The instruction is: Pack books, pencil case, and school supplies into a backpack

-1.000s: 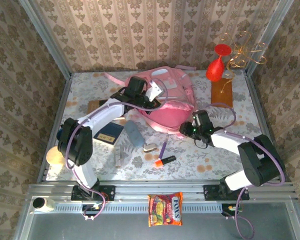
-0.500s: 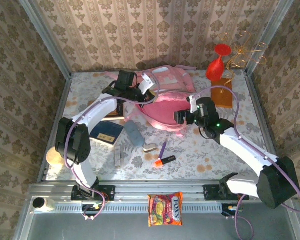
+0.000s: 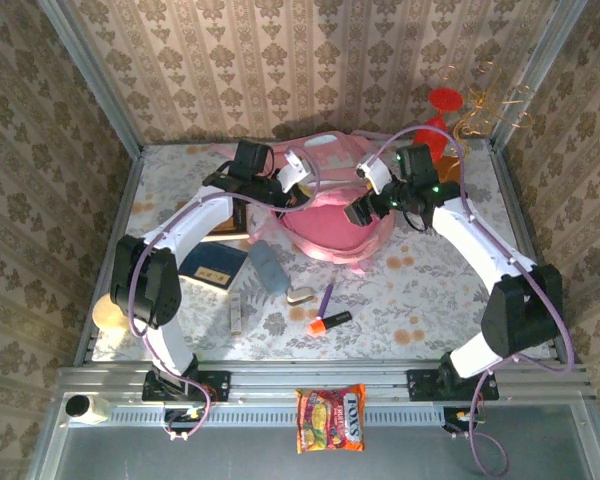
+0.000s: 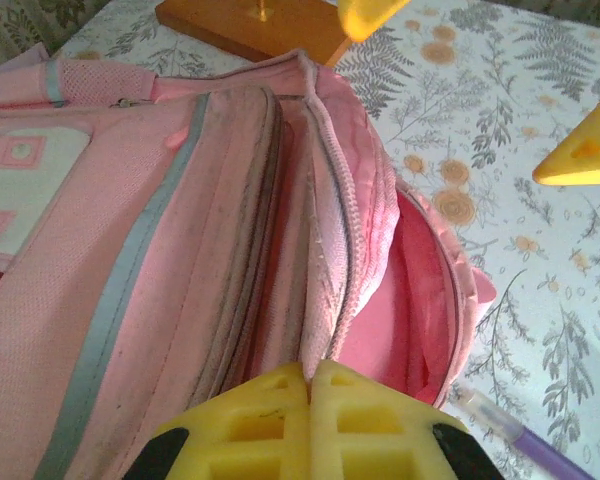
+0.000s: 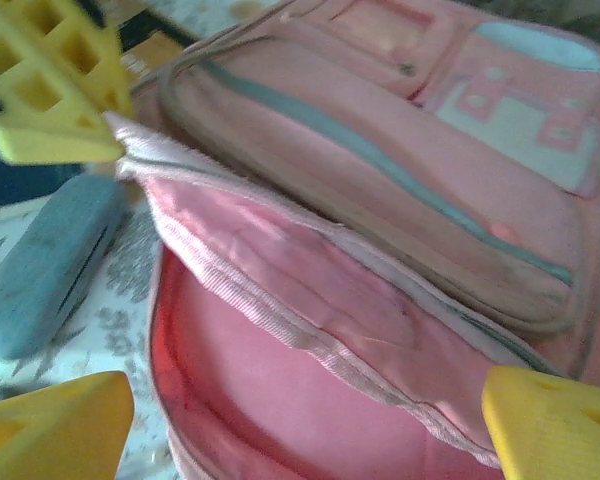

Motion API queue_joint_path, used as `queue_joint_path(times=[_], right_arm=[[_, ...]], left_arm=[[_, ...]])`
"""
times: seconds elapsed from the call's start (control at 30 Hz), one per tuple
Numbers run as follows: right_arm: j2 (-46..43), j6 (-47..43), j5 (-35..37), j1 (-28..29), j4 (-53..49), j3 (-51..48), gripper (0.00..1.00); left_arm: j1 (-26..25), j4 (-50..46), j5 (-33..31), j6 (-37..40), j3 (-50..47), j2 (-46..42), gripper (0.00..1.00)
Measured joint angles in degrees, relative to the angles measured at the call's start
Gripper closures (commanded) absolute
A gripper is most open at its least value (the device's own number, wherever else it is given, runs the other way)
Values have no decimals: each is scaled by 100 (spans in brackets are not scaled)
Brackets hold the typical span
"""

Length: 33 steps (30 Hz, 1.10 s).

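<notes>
Pinching the backpack (image 4: 130, 250) by its zip rim, the left pincer (image 4: 308, 375) clamps soft, floppy fabric — probably best held at that stitched edge — while the right pincer (image 5: 300, 420) gapes apart.

Matt cloth backpack (image 4: 130, 250) w/ ribbed trim (image 5: 270, 310), smooth wood slab (image 4: 210, 20)

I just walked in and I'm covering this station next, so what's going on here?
The left claw is shut on the zip edge of the pink backpack, holding its mouth open. The right claw hangs open over that opening, holding nothing. The pencil case, navy book, marker and purple pen lie on the table, not yet packed.
</notes>
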Motion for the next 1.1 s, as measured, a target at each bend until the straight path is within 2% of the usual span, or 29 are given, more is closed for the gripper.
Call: queue_joint_path(times=[0.3, 0.53, 0.63, 0.77, 0.83, 1.0, 1.1], right_arm=[[831, -1196, -505, -223, -824, 778, 12], [1451, -1781, -804, -409, -1207, 1290, 22], [1749, -1963, -894, -417, -1397, 1458, 33], [2076, -2116, -1021, -415, -1552, 1711, 62], [2092, -2149, -1036, -391, -1554, 1705, 73], [1947, -2153, -949, -260, -1178, 1366, 92], [1687, -2142, -726, -173, -826, 1040, 97]], left_arm=[[2, -439, -181, 603, 0, -37, 100], [44, -505, -223, 662, -7, -59, 100], [50, -527, -232, 675, -26, -59, 100], [57, -551, -310, 678, -26, -59, 100], [61, -551, -352, 678, -26, -59, 100], [68, -551, -463, 675, -28, -59, 100], [70, -542, -516, 669, -42, -59, 100]])
